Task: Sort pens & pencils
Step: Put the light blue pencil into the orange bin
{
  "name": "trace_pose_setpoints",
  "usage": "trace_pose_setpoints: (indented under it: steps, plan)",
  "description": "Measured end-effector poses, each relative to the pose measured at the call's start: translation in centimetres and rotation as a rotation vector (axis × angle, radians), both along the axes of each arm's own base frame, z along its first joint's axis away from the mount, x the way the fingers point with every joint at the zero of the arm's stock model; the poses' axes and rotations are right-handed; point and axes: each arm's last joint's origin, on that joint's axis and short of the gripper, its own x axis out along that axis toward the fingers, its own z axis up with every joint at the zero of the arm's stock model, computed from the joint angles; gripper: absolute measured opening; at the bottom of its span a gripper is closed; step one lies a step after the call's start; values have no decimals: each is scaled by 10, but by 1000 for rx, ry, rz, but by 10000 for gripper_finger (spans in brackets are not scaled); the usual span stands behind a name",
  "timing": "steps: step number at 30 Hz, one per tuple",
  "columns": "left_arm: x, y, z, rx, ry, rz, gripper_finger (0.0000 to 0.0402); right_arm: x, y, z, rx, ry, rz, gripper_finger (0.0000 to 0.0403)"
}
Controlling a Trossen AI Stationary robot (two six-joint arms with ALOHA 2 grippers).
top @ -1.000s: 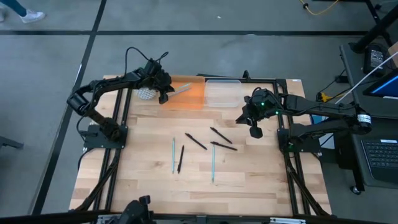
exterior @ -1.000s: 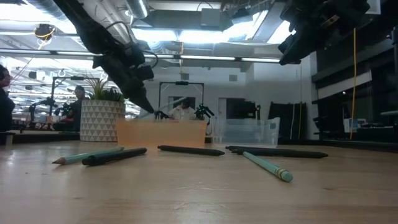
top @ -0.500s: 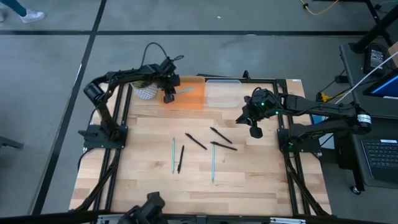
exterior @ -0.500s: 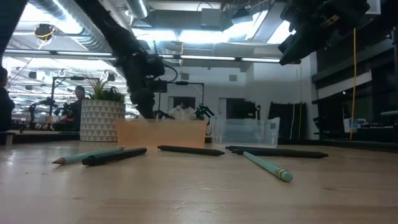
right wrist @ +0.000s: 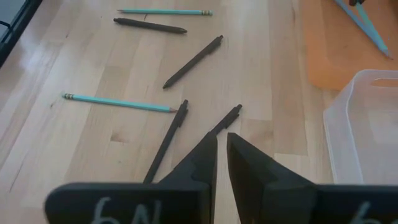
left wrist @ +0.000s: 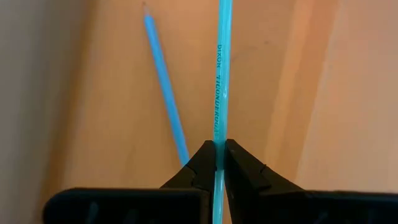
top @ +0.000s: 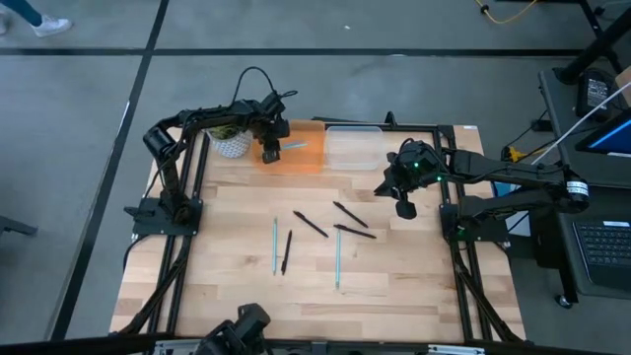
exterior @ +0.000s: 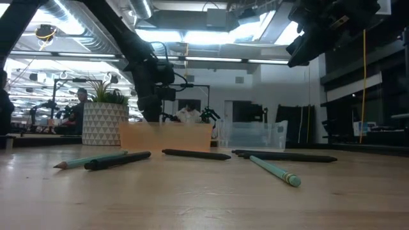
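**Left wrist view: dropping the pencil cleanly into the orange tray**

Left wrist view shows our left jaws (left wrist: 219,163) pinching a light blue pencil (left wrist: 219,74) that runs straight out ahead of them, over the orange tray (left wrist: 118,124). Another blue pencil (left wrist: 166,93) lies in the tray, just beside the jaws. We should lower until the held pencil is nearly flat, then release, so it does not bounce out. Our right jaws (right wrist: 222,163), pressed nearly together and empty, wait above the dark pens (right wrist: 194,61) on the bench (right wrist: 81,149).
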Motion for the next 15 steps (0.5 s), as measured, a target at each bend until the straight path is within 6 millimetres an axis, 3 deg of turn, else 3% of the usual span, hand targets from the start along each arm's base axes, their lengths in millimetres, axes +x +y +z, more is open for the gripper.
trace_pose_setpoints:
  steps: [5,15]
  plan:
    - [0,0,0,2,-1,14,23,0,0,0,2,0,-1,39]
    - [9,-5,1,43,4,9,78,0,0,0,2,1,-1,39]
